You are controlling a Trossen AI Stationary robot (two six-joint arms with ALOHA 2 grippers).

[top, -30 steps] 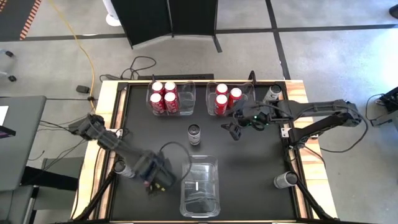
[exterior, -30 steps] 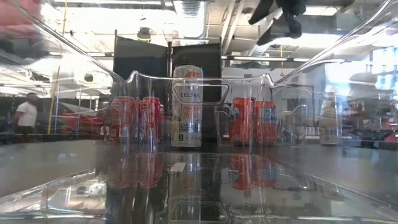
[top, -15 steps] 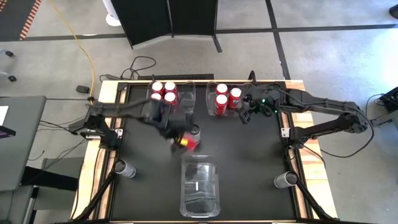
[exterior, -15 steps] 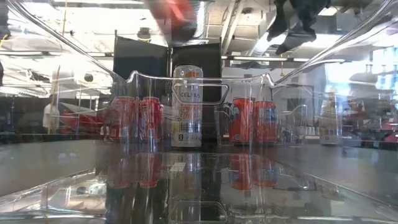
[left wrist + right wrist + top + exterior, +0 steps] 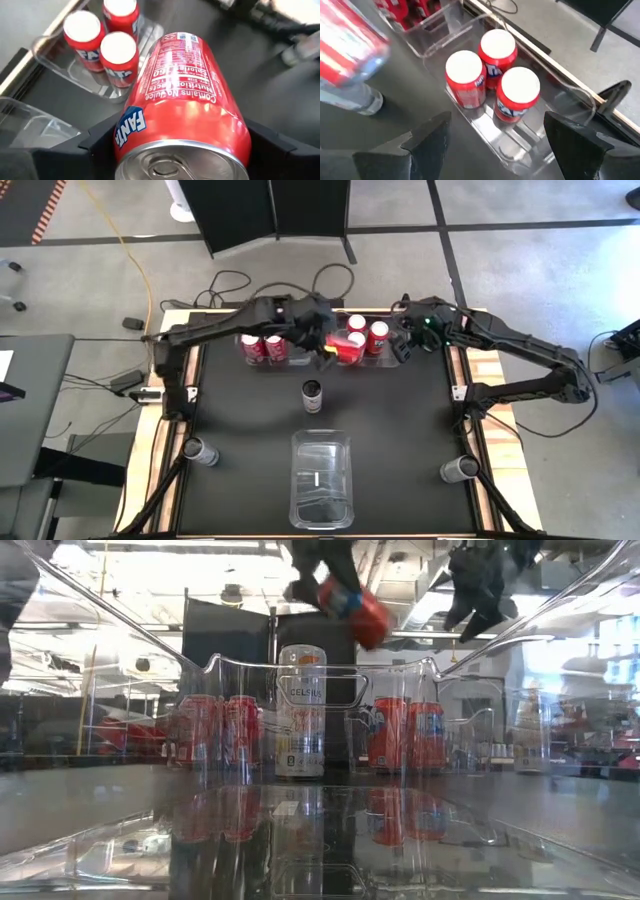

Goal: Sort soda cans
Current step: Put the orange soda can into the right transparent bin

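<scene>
My left gripper is shut on a red can, carrying it in the air over the far right clear bin. In the low view the can hangs tilted below this gripper. That bin holds three upright red cans. The far left bin holds several red cans. A silver can stands on its base mid-table. My right gripper is open, hovering by the far right bin's right end, its fingers spread above the bin. My left gripper pinches the red can's side wall near its silver top end between its two fingers, one on each side. The fingers come slanting down from the table's left. The can is lifted clear and tilted, its far end lower.
An empty clear bin lies near the table's near edge. Grey cans stand at the near left corner and the near right corner. Wooden rails frame the black table top.
My left arm has swung fast from the table's near left corner, across the middle with the red can raised, to above the far right bin. My right gripper has drawn back toward the far right, from mid-table to the bin's right end.
</scene>
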